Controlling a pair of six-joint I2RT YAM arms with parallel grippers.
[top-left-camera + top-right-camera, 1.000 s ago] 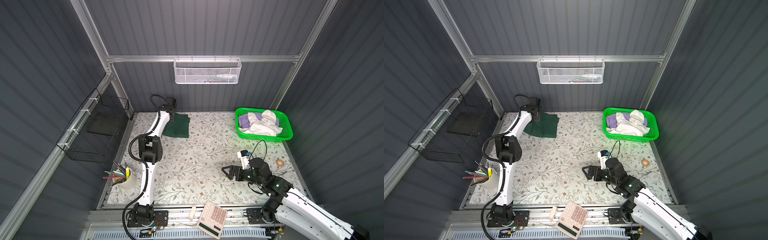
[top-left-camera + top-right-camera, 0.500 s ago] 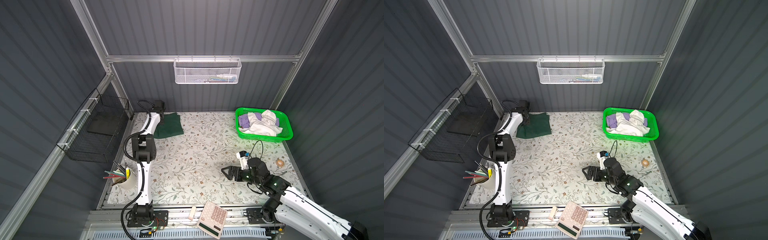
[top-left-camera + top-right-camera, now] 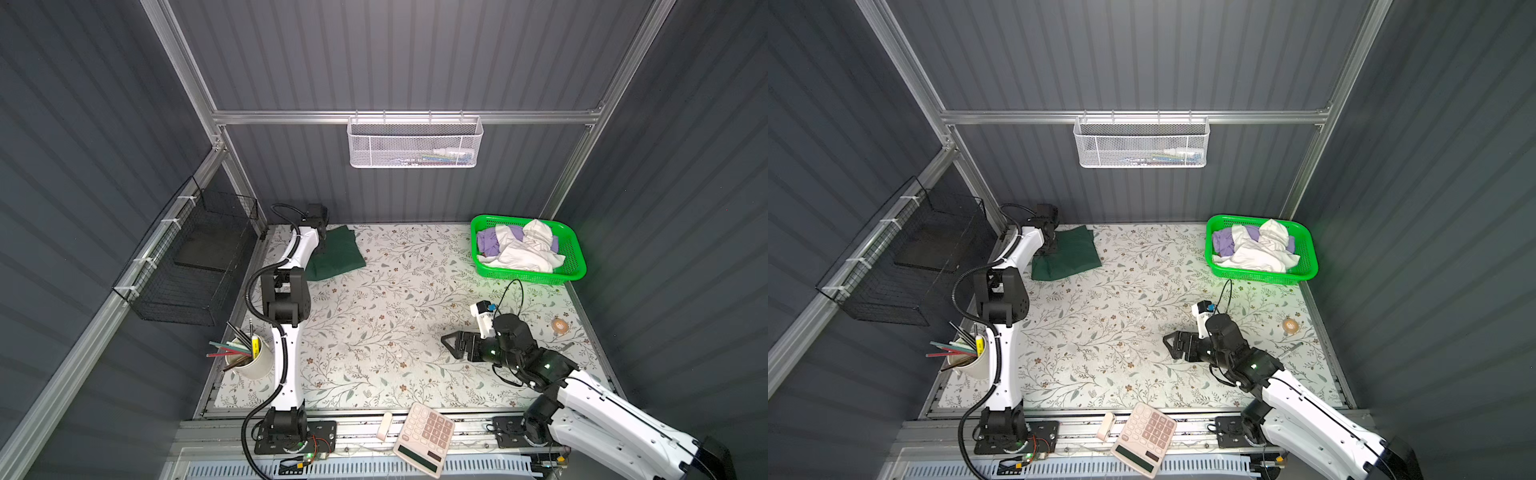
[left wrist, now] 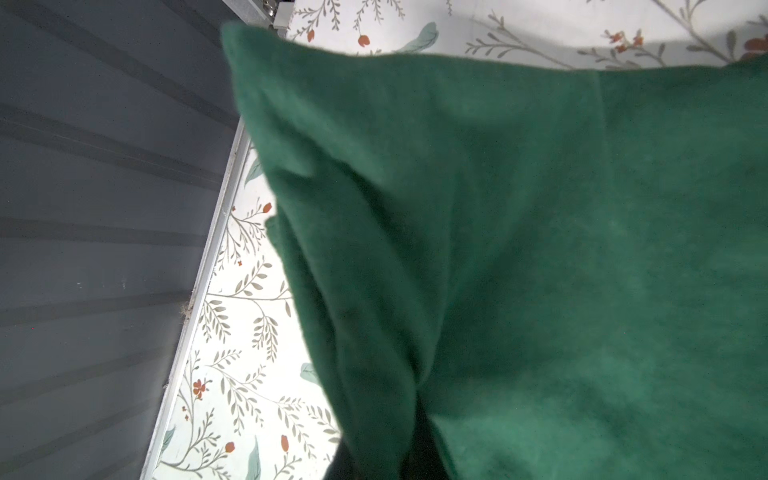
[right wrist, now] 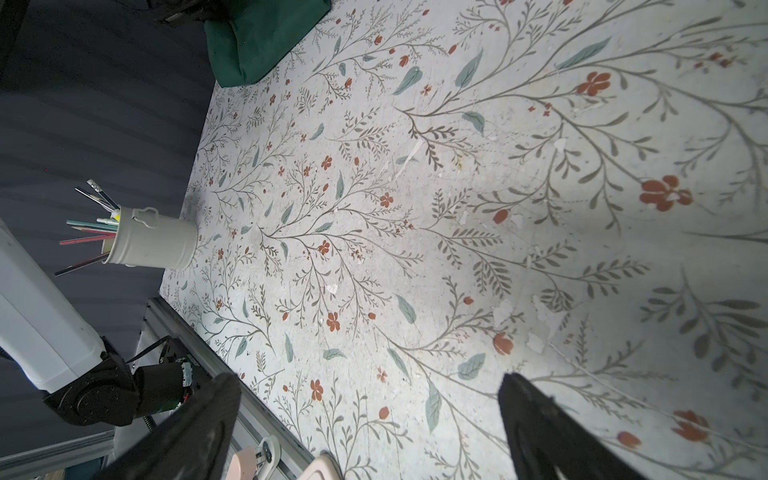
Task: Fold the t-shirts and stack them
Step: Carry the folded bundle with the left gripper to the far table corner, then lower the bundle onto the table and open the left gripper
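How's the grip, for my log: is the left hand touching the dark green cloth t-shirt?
Touching: left wrist view shows green t-shirt pinched in left hand.

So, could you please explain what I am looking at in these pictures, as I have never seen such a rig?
Two white robot arms are mounted at the front of a flowered table. Two pictures look down from overhead; two come from cameras on the arms' wrists. The left fingers are closed on the folded dark green t-shirt at the back. The right fingers hang open and empty over the table. A green basket holds crumpled white and lavender shirts; a pencil cup stands front left.
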